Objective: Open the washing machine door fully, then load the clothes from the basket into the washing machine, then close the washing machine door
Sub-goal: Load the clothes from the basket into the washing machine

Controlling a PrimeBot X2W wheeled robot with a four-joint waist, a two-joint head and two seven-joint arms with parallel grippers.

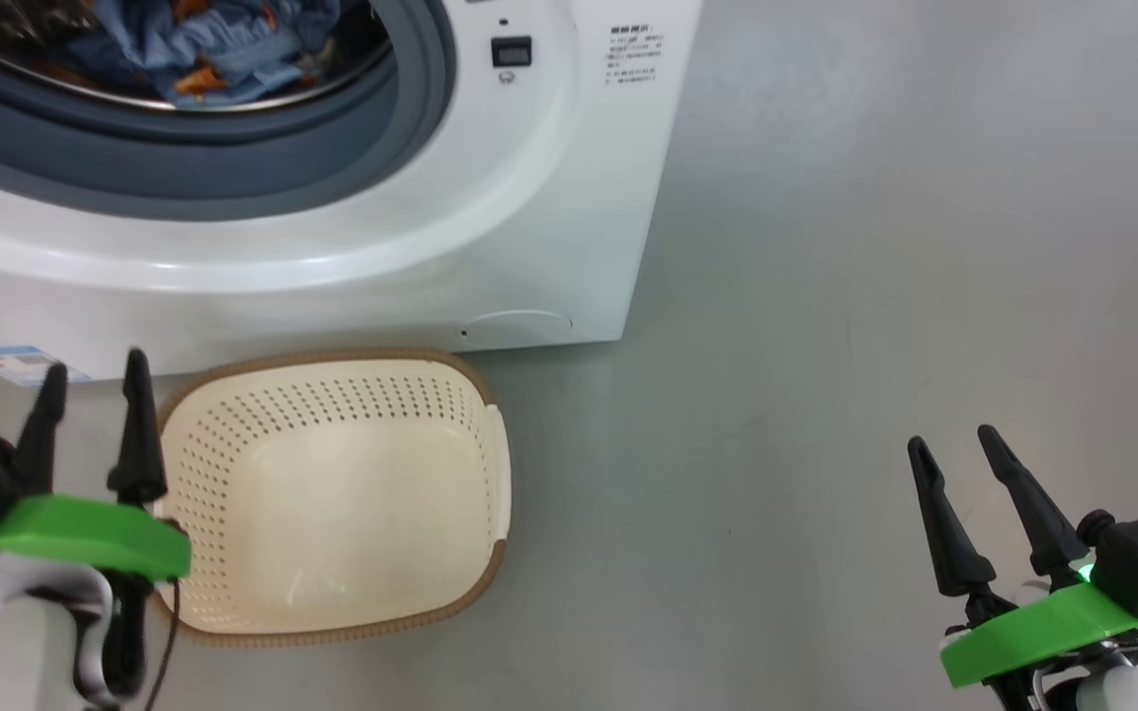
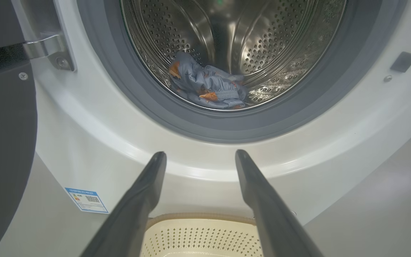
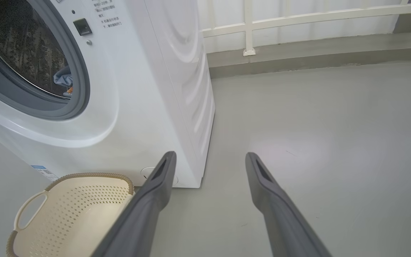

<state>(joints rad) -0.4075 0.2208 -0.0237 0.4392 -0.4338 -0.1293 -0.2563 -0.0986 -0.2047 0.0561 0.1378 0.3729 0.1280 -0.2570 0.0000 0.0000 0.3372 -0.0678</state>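
Washing machine (image 1: 529, 197): stands straight ahead of my left fingers and ahead-left of my right ones. Its mouth is uncovered, with the grey gasket (image 2: 155, 117) and steel drum (image 2: 262, 43) in plain sight.

Floor (image 1: 826, 296): bare grey, wide open ahead of and around my right fingers. There is plenty of room to swing an arm on that side.

Washing machine door (image 2: 2, 135): a dark slab off to the left of my left fingers, hung on a bright hinge (image 2: 45, 48) and swung well away from the mouth. Its free edge is out of frame, so I cannot say how far round it stands.

Basket (image 1: 332, 354): on the floor just right of my left fingers, touching or nearly touching the machine's foot. Nothing lies in it.

Clothes (image 2: 205, 87): a blue bundle with orange prints, low in the drum and behind the gasket lip. I cannot make out a cream piece.

Left gripper (image 1: 95, 365): fingers spread, holding nothing. Right gripper (image 1: 951, 439): the same, parted and bare.

Judgement: loading looks finished, and closing the door is what remains. My left fingers are nearer, so they need to get behind the door's outer rim and sweep it towards the mouth. The basket rim sits close under that arc and the hinge side is tight. The cloth appears clear of the gasket.
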